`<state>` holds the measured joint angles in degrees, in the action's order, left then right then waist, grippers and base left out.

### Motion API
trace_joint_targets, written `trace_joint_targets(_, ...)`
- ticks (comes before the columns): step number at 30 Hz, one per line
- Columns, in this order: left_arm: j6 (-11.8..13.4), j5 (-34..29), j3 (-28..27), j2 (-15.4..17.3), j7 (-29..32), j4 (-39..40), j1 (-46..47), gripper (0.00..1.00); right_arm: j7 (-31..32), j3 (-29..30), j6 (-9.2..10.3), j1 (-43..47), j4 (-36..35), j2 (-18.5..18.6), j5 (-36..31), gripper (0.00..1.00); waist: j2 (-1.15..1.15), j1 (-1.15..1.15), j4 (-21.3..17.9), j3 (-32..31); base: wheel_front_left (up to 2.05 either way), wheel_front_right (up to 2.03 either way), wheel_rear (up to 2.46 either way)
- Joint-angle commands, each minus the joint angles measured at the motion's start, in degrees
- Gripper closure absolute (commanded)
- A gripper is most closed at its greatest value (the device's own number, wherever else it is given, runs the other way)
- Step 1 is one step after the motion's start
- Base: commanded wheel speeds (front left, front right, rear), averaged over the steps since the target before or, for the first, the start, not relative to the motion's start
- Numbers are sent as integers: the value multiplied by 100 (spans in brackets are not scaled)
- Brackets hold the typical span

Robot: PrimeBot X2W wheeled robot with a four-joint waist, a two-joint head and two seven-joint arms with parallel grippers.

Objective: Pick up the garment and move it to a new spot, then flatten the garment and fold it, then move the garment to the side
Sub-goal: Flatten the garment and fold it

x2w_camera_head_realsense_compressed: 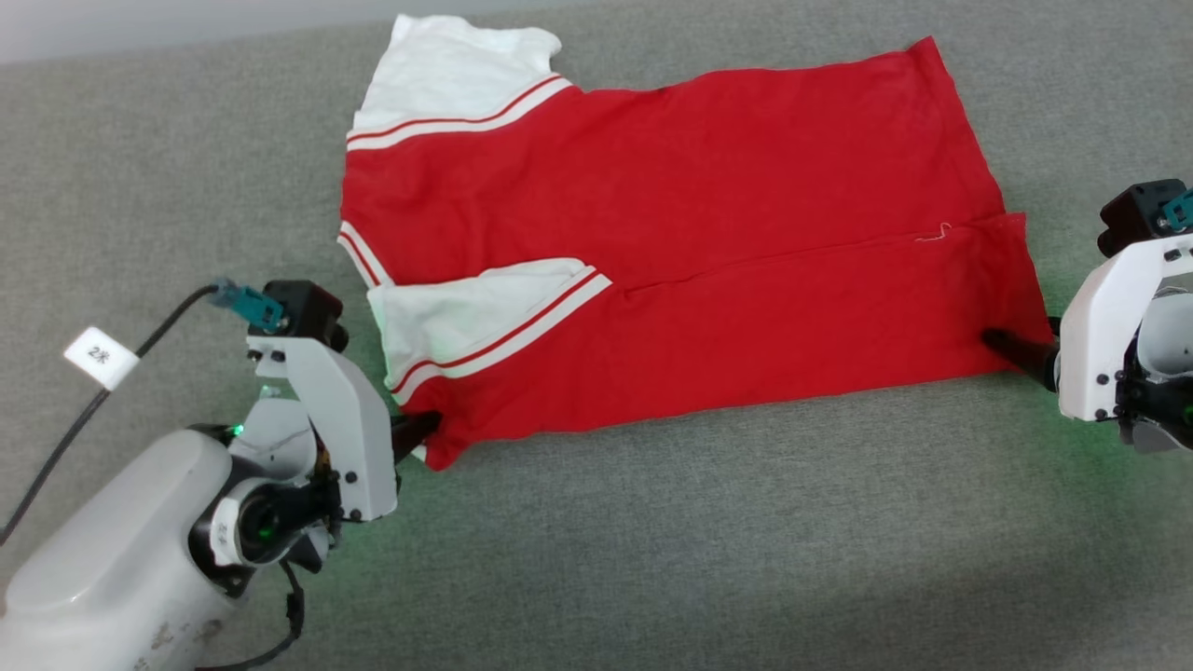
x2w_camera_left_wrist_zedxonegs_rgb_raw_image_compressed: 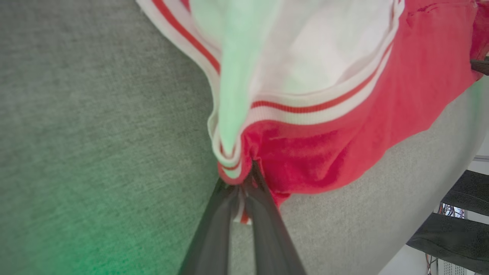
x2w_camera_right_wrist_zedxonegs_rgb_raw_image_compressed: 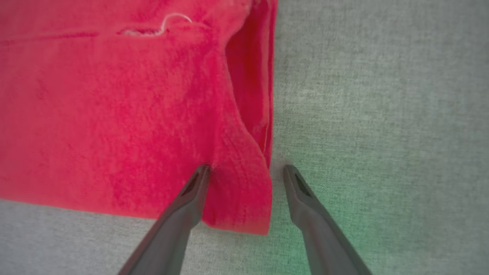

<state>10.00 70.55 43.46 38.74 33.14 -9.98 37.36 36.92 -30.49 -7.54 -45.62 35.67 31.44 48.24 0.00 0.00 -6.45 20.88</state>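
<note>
One garment (x2w_camera_head_realsense_compressed: 671, 233) — left pincer (x2w_camera_left_wrist_zedxonegs_rgb_raw_image_compressed: 246, 179) pinching its corner, right pincer (x2w_camera_right_wrist_zedxonegs_rgb_raw_image_compressed: 246, 170) agape.

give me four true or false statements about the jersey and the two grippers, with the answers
1. The left gripper is shut on the garment. True.
2. The right gripper is shut on the garment. False: its fingers stand open, one on either side of the hem corner.
3. The garment lies on a grey fabric surface. True.
4. The garment's sleeves are blue. False: they are white with red stripes.
</note>
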Motion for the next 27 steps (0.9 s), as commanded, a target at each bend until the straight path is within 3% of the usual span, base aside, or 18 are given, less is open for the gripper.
trace_joint_targets(1, -16, -49, 148, -126, 16, -122, -129, 100, 65, -85, 8, 82, 94, -122, -27, 0, 0, 0, 30, 24, 0, 0, 0)
trace_joint_targets(2, -16, -50, 147, -143, 0, -129, -125, 100, 92, -121, 8, 111, 144, -175, -23, 17, 0, 0, 40, 26, 0, 0, 0)
trace_joint_targets(3, -22, -46, 146, -156, -9, -138, -130, 100, 112, -150, 7, 131, 175, -210, -20, 54, 0, 0, 49, 24, 0, 0, 0)
trace_joint_targets(4, -38, -36, 140, -163, -29, -142, -139, 100, 113, -177, 7, 141, 184, -242, -25, 61, 0, 0, 53, 24, 0, 0, 0)
trace_joint_targets(5, -52, -34, 133, -171, -52, -149, -156, 100, 101, -190, 7, 148, 192, -264, -10, 91, 0, 0, 55, 15, 0, 0, 0)
trace_joint_targets(6, -63, -38, 131, -176, -72, -148, -174, 100, 92, -194, 6, 157, 202, -270, 9, 100, 0, 0, 61, 4, 0, 0, 0)
trace_joint_targets(14, -61, 30, 57, -139, -272, 45, -391, 100, -101, -143, 7, 192, 141, -59, 61, 100, 0, 0, 110, -137, 0, 0, 0)
trace_joint_targets(27, 105, 136, -100, 399, -630, 1015, -1189, 100, -55, -318, 7, 703, -524, 394, 322, 100, 0, 0, 252, -594, 0, 0, 0)
